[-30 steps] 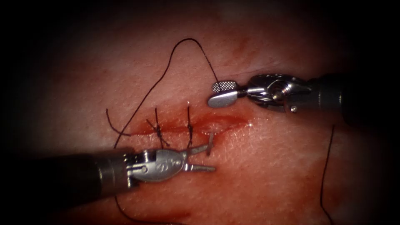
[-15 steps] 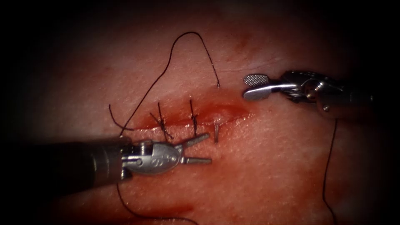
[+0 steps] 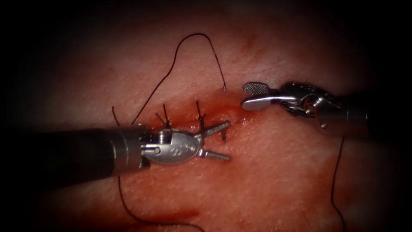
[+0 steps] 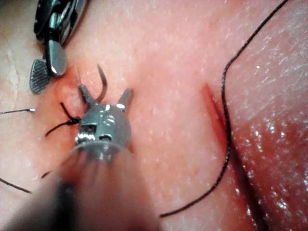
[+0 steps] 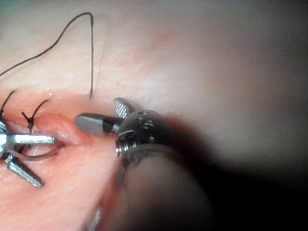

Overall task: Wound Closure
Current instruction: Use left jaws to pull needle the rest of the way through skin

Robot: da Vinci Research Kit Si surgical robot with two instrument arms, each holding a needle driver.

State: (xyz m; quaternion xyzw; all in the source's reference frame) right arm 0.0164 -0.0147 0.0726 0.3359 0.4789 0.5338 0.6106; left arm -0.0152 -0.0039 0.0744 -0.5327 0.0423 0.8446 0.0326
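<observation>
The needle (image 3: 223, 134) stands in the tissue (image 3: 266, 172) at the open right-hand part of the cut (image 3: 223, 118), just right of the two tied stitches (image 3: 182, 120); a short stretch of its curve rises out of the surface on the near lip, and the rest is buried. Neither tool has hold of it.

Furthest left, the left tool (image 3: 226, 140) comes in low across the tissue with its jaws spread and holding nothing; in the left wrist view the needle's exposed curve (image 4: 102, 83) rises between the two open jaws. If they close askew, they could pinch the tip or the near lip of the cut along with the steel, twisting the needle in its track and tearing the soft edge.

The thread (image 3: 189, 47) arches up over the far side and ends at the tissue just above the cut. Its loose loop lies near both tools, and it could catch on a jaw and drag.

On the right, the right tool (image 3: 249, 95) hovers with its jaws parted and empty, just beyond the cut's right end, close to the thread's end. Crowding inward could knock the unsupported needle.
</observation>
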